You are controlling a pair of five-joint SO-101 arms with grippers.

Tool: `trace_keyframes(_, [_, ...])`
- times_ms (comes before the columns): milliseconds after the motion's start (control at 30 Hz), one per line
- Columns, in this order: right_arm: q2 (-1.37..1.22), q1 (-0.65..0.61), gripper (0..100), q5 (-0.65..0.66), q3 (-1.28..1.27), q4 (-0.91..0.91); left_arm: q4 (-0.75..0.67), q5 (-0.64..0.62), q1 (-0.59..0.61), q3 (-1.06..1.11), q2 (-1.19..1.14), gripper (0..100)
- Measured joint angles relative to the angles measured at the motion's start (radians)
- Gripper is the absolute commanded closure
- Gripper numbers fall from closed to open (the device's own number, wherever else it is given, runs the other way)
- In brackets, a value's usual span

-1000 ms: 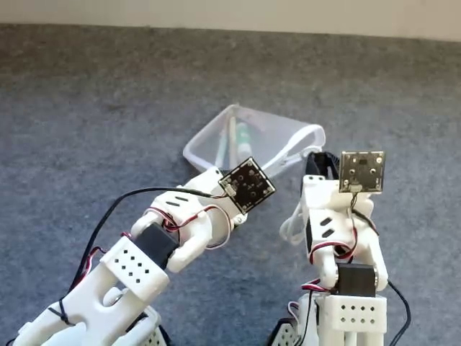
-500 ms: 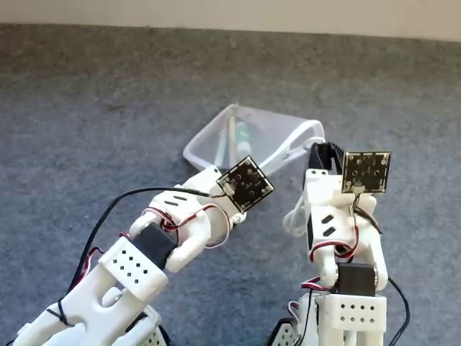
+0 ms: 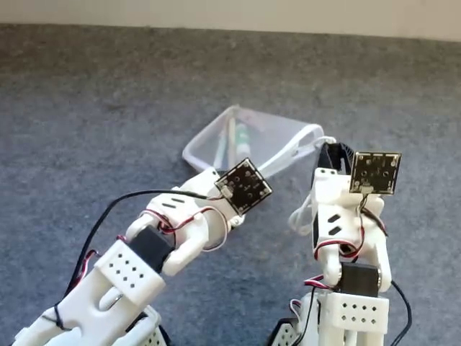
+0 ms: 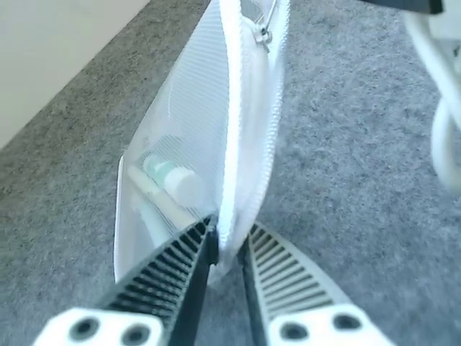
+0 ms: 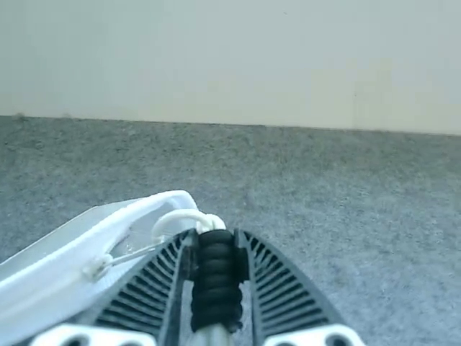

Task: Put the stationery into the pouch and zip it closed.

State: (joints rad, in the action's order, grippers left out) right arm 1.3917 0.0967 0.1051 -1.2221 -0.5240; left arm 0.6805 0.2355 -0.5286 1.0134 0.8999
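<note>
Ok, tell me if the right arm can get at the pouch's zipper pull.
Probably yes: the right claw sits right at the white pull loop, apparently pinching it, nothing between. The left claw clamps the pouch at its other end, out of the way.

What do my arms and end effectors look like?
The left arm and right arm are white with black motors and red, black and white cables, a square circuit board on each wrist. The left end effector and right end effector have dark ribbed fingers.

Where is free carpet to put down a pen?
Free: carpet between pouch and far wall, and the wide patch left of the pouch. Crowded: near side, left gripper on its corner, right gripper on its zip pull.
</note>
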Motion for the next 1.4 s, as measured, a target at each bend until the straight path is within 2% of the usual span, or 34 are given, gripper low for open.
trace_keyframes(267, [0.0,0.009,99.4,0.0,0.0,0.029,0.109,0.0,0.0,0.002,0.138,100])
trace_keyframes(533, [-0.16,0.049,99.4,0.0,0.003,0.049,0.123,0.0,0.005,0.014,0.153,100])
trace_keyframes(633, [-0.209,0.075,99.4,0.0,0.003,0.069,0.123,0.044,0.029,0.014,0.153,100])
trace_keyframes(800, [-0.218,0.078,99.4,0.0,0.003,0.074,0.126,0.063,0.083,0.012,0.157,100])
trace_keyframes(1400, [-0.219,0.077,99.4,0.0,0.003,0.074,0.152,0.063,0.143,0.012,0.166,100])
